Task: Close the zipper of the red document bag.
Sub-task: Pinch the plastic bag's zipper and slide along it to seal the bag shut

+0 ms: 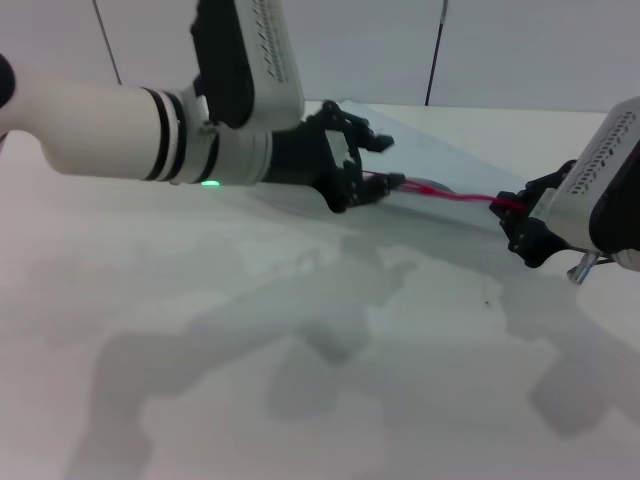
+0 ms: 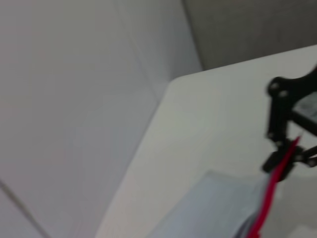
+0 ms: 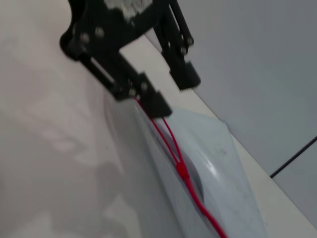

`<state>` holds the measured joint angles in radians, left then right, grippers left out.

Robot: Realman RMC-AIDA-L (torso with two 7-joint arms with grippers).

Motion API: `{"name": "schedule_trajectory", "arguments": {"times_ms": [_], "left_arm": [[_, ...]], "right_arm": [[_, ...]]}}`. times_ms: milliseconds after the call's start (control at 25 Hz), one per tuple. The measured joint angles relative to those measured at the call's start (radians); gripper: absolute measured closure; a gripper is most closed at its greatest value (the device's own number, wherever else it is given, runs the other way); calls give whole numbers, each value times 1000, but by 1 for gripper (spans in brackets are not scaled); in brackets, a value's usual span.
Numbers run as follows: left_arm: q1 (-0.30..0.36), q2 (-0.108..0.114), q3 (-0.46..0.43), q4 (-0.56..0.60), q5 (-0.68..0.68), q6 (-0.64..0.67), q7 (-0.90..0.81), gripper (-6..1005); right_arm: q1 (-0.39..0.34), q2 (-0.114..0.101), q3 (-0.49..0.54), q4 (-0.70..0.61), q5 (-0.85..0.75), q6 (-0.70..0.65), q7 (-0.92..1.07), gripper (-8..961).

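Note:
The document bag (image 1: 440, 160) is held up by its zipper over the white table, pale and translucent; it also shows in the left wrist view (image 2: 208, 208). Its zipper (image 1: 455, 196) is a thin red strip along the near long edge. In the right wrist view the zipper (image 3: 198, 198) splits into two strands beyond the small slider (image 3: 182, 171), toward my left gripper. My left gripper (image 1: 375, 170) is open at the strip's left end, one fingertip (image 3: 154, 103) touching it. My right gripper (image 1: 515, 215) is shut on the strip's right end, also seen in the left wrist view (image 2: 280, 161).
The white table (image 1: 250, 330) stretches toward me under the arms' shadows. A grey panelled wall (image 1: 500, 50) stands just behind the table's far edge, close to the bag.

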<state>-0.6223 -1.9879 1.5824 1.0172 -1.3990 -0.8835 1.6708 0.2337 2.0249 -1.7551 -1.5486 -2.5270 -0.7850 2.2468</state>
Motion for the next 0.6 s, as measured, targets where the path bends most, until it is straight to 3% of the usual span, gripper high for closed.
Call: {"name": "schedule_trajectory", "arguments": {"times_ms": [600], "left_arm": [[2,-28,-2,16,66,-24,92,573]], "right_arm": [[-11,0,-19,-58,1,-27,6,907]]}}
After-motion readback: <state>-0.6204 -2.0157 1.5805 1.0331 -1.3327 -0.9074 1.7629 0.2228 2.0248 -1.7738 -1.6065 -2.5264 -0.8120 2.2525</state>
